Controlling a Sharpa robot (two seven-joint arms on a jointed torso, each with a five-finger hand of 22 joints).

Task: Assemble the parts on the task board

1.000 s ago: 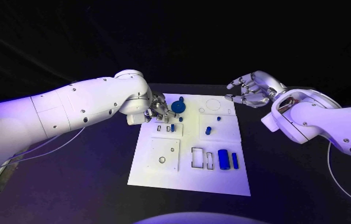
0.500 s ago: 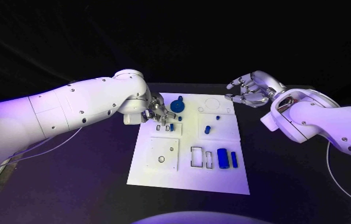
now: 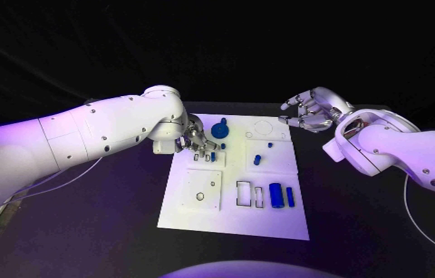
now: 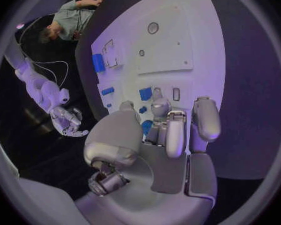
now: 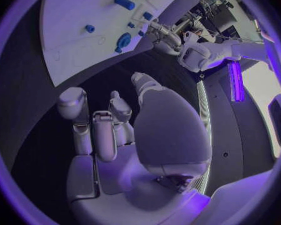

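Left hand (image 3: 195,141): over the far left part of the task board (image 3: 204,218), fingers bent down by a small blue part (image 4: 145,93); I cannot tell if it pinches anything.
Right hand (image 3: 309,114): off the board's far right corner, fingers curled, holding nothing.
Board: flat on the black surface (image 3: 109,221).

task board (image 3: 204,212): white, smooth, matt plate
parts (image 3: 275,197): blue, smooth plastic look
table (image 3: 109,227): black, matt
hands (image 3: 311,113): silver, metal look, slight sheen
arms (image 3: 100,130): white glossy shells
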